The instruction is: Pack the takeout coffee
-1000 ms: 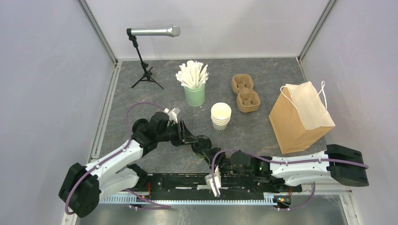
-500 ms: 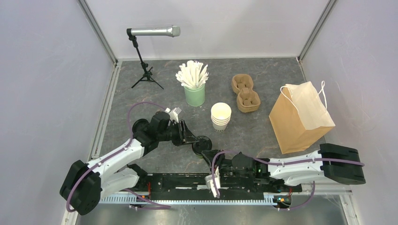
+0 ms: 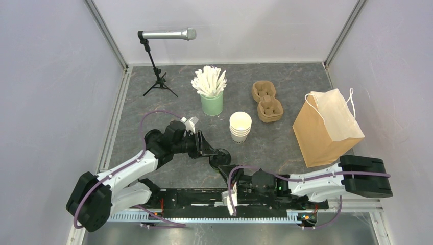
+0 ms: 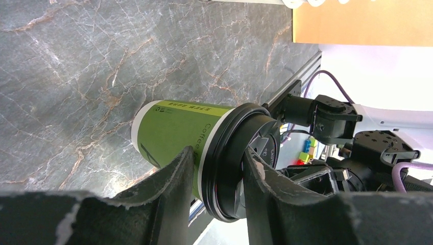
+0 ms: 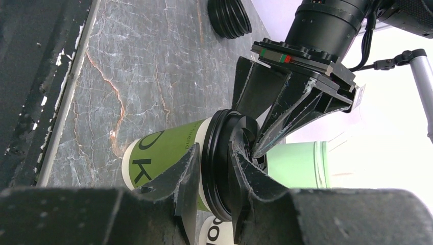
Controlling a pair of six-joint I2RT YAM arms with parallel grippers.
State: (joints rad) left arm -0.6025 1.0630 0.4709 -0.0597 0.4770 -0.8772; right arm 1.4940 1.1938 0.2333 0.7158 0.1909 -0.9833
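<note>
Both the left gripper (image 4: pixel 217 159) and right gripper (image 5: pixel 214 153) clamp the olive paper cup (image 4: pixel 173 130) at its round black lid (image 4: pixel 260 148), above veined stone worktop (image 4: pixel 76 66).

The olive-green cup (image 4: pixel 171 127) is a paper takeout cup with a pale lime band, dark print that includes the word "Coffee", and a white base rim. A round black lid (image 4: pixel 263 140) is seated on top. It stands on the table near the front edge, where the top view shows little more than its lid (image 3: pixel 220 154). The left gripper (image 4: pixel 217 155) and right gripper (image 5: pixel 214 153) clasp it at the lid from opposite sides. Just beside it, a sliver of the white cup (image 5: pixel 217 232) with dark print shows; it has no lid.
</note>
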